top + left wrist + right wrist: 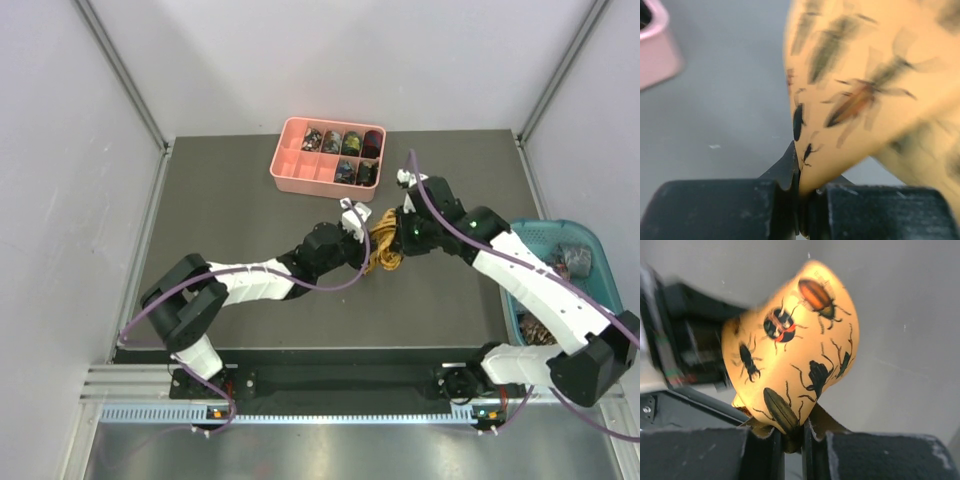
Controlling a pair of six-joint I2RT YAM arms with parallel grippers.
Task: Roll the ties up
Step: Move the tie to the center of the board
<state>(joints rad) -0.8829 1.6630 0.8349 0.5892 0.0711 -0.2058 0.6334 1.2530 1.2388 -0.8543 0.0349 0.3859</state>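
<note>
From above, the soft golden-yellow insect-printed fabric tie (385,252) lies bunched at the centre of the dark table (230,200), with the pink plastic compartment tray (300,172) at 12 o'clock. Left wrist view: the left gripper (802,200) pinches the tie's edge, jaws closed. Right wrist view: the right gripper (790,435) is clamped tight on a smooth beetle-patterned fold

At the middle of the dark flat desk (230,200), the golden-yellow insect-patterned fabric tie (385,250) is between left gripper (800,205) and right gripper (790,440). Behind it stands the pink plastic compartment tray (285,172); the teal plastic basket (592,236) lies far right.
</note>
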